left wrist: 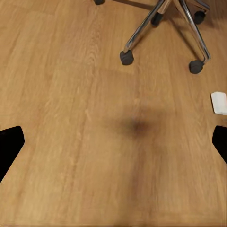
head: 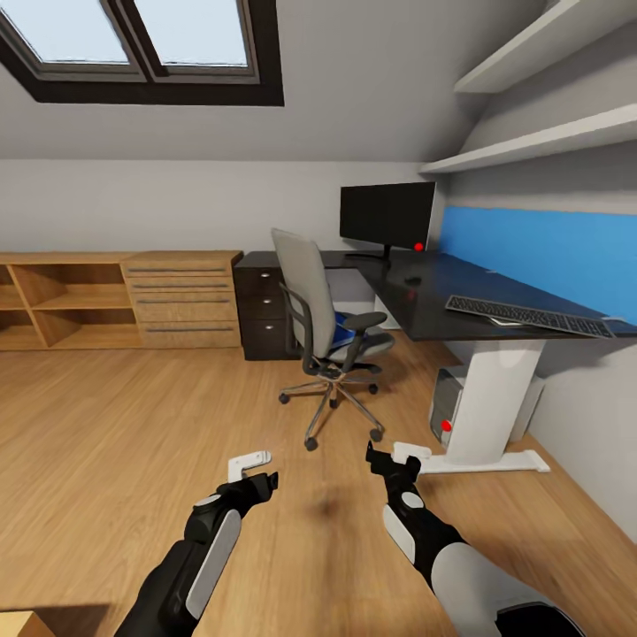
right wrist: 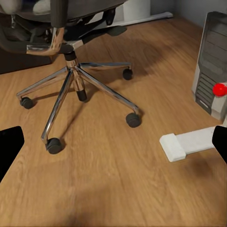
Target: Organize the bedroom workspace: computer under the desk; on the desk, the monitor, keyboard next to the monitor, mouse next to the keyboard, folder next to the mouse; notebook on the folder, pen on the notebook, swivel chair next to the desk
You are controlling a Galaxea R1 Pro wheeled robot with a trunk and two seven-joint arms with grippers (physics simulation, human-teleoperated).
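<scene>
The robot stands on the wooden floor (head: 133,425), facing the swivel chair (head: 327,327), which sits ahead and slightly to the right, just off the near-left edge of the desk (head: 425,296). A patch of bright blue, likely the folder (head: 347,320), shows on the chair's seat between the backrest and the armrest. On the glossy black surface the monitor (head: 387,215) stands at the far end, the mouse (head: 412,280) lies as a small dark spot in the middle, and the keyboard (head: 529,316) lies nearer and to the right, its long axis running along the surface's near edge. The computer (head: 448,409) stands beneath, beside the white leg.

Both arms reach forward at about waist height with nothing held. The left tool (head: 255,471) and the right tool (head: 394,460) each have their fingers spread apart, as the wrist views show dark tips at opposite edges.

The folder lies ahead of and above both tools, slightly right of centre, so the right arm seems the nearer one. The coming move probably calls for closing in on the chair first.
</scene>
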